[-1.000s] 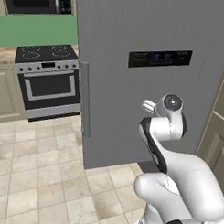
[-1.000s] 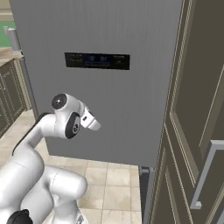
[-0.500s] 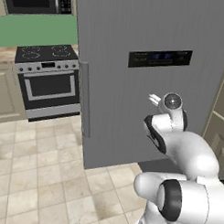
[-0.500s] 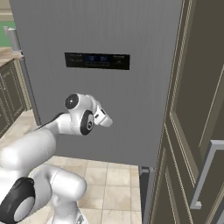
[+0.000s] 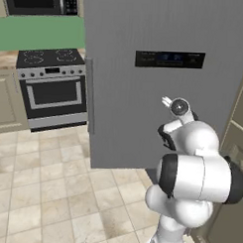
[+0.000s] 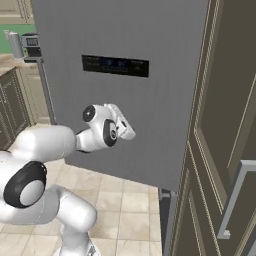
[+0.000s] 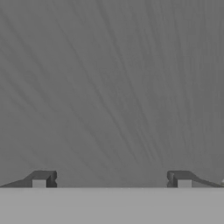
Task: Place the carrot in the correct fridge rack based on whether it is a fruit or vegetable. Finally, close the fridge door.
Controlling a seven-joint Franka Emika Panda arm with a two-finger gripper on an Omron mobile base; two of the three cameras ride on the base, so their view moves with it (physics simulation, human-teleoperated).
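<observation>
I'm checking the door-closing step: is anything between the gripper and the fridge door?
Nothing visible is. The open gripper faces the bare grey face of the fridge door at a slant, below the display panel.

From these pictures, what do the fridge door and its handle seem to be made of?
The fridge door looks like brushed grey metal, probably stainless steel: fine streaks run across it in the hand view. Its long vertical bar handle appears to be plain matte grey metal, though a render leaves that open.
</observation>
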